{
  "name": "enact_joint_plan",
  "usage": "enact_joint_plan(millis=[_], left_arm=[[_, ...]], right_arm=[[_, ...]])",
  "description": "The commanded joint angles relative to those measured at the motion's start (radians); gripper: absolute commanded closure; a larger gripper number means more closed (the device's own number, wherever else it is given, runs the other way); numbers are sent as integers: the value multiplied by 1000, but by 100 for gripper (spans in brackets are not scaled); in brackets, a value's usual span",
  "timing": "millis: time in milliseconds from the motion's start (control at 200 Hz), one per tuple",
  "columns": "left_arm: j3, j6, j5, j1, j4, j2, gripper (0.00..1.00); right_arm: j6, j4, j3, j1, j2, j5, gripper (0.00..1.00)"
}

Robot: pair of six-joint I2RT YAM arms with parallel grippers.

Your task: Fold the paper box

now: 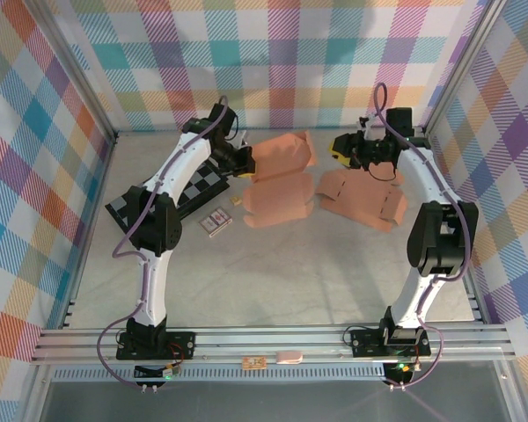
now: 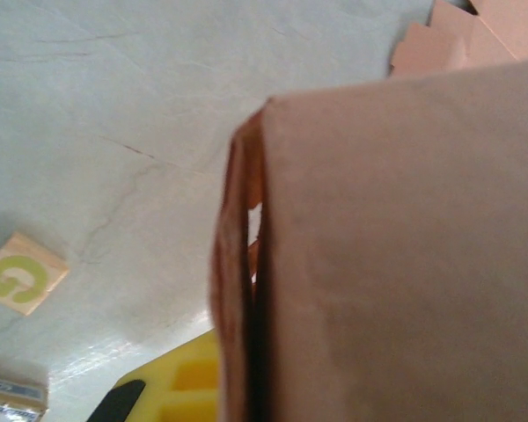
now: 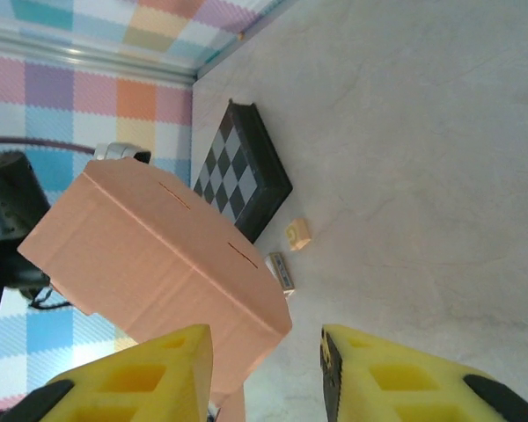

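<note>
The paper box (image 1: 280,174) is salmon-pink cardboard, partly raised, in the middle of the table's far half. My left gripper (image 1: 245,163) is shut on its left edge. In the left wrist view the cardboard (image 2: 396,255) covers the right side, and one yellow finger (image 2: 180,387) shows beside the pinched edge. My right gripper (image 1: 345,148) hovers off the box's upper right corner. In the right wrist view its yellow fingers (image 3: 132,382) stand apart, gripping nothing, and the box's corner (image 3: 158,255) reaches in beside the left one.
A second flat pink cardboard blank (image 1: 363,195) lies under the right arm. A black checkerboard (image 1: 192,189) sits at the left, with a small card pack (image 1: 216,221) and a wooden letter tile (image 2: 22,274) nearby. Checkered walls enclose the table.
</note>
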Motion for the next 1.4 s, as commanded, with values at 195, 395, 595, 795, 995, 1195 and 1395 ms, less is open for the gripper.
enact_joint_plan(millis=[195, 395, 595, 795, 995, 1195, 1395], left_arm=[[-14, 34, 113, -1, -17, 9, 100], [-9, 25, 117, -1, -20, 11, 100], [-9, 24, 115, -1, -26, 7, 100], [-10, 20, 110, -1, -28, -4, 100], [-12, 21, 109, -3, -33, -13, 100], [-17, 19, 107, -4, -35, -19, 100], [-17, 16, 102, -6, -36, -28, 100]], right_arm=[[-201, -15, 52, 25, -2, -89, 57], [-231, -45, 100, 52, 21, -84, 57], [-260, -69, 127, 69, 25, -56, 58], [-296, -101, 152, 89, 42, -27, 58], [-324, -119, 163, 104, 46, 2, 57], [-335, -136, 186, 129, 51, 6, 57], [-364, -161, 184, 159, 41, 68, 57]])
